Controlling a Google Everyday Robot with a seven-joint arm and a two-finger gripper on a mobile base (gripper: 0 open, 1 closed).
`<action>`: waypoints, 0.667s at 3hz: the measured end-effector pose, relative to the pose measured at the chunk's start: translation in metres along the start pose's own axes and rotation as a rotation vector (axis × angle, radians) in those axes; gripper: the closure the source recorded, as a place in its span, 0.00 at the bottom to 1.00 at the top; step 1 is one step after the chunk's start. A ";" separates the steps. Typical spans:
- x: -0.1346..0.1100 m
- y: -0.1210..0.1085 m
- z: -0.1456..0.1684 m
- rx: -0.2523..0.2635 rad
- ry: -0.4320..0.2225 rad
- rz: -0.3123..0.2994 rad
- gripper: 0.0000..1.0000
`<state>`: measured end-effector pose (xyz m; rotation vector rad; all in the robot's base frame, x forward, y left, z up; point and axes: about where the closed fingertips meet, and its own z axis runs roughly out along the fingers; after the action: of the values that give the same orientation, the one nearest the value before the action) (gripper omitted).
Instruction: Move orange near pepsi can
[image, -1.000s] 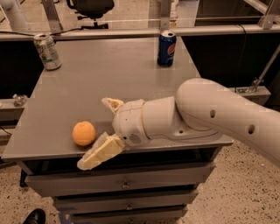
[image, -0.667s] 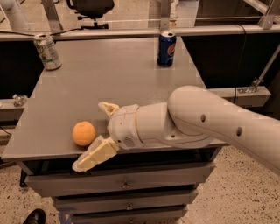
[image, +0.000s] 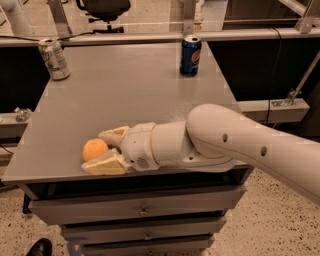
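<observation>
The orange (image: 94, 148) lies on the grey table (image: 130, 95) near its front left edge. My gripper (image: 95, 151) reaches in from the right and is open, with one cream finger behind the orange and the other (image: 104, 165) in front of it, both close to the fruit. The orange rests on the table between them. The pepsi can (image: 190, 55), dark blue with a silver top, stands upright at the back right of the table, far from the orange.
A silver-white and green can (image: 54, 59) stands at the back left corner. The table has drawers (image: 142, 210) below its front edge. My white arm (image: 235, 145) crosses the front right corner. An office chair (image: 102, 10) stands behind the table.
My gripper has moved left so its fingers now flank the orange, and the gap between them has narrowed. The orange and both cans have not moved.
</observation>
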<state>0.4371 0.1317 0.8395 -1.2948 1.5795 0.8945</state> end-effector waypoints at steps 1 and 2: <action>0.003 -0.004 -0.002 0.014 0.002 0.017 0.64; 0.003 -0.011 -0.007 0.035 0.010 0.025 0.87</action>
<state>0.4466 0.1223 0.8395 -1.2594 1.6150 0.8737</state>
